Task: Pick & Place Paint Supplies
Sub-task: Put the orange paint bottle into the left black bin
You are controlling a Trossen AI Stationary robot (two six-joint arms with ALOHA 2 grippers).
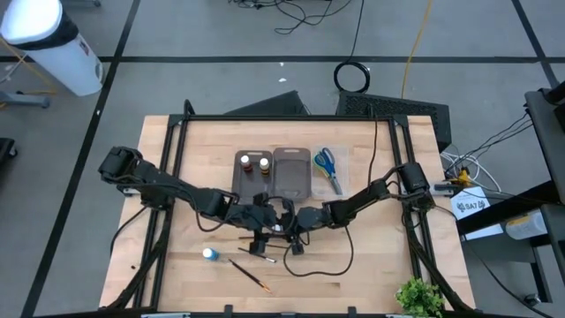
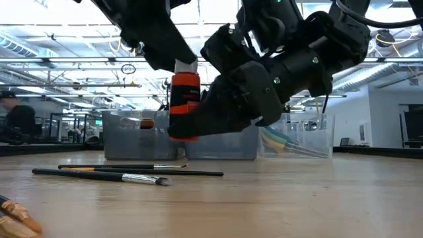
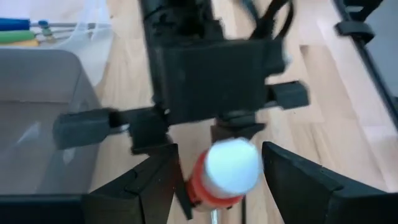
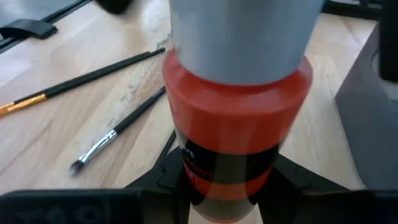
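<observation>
The orange paint bottle (image 2: 186, 106) is upright, white cap up, held clear of the desk surface near the desk's middle, toward the front edge. The right gripper (image 4: 231, 177) clamps it at the lower body, fingers closed on both sides of the bottle. The left gripper (image 3: 211, 186) sits just beside it, its fingers (image 3: 134, 190) spread wide on either side of the bottle's cap without visible contact.

Directly below and in front of the bottle, three thin dark-handled brushes (image 2: 129, 175) lie flat on the wood. Two more brushes lie nearer the front edge. A blue paint bottle (image 1: 209, 254) stands to the left of those brushes, apart from both arms.

Behind the grippers, toward the rear edge, a grey tray (image 1: 247, 181) holds a brown bottle (image 1: 246, 162) and a second small bottle (image 1: 264, 163). A second grey tray (image 1: 291, 173) adjoins it on the right. A clear tray (image 1: 344, 172) next to that contains scissors (image 1: 326, 165) with blue handles uppermost.
</observation>
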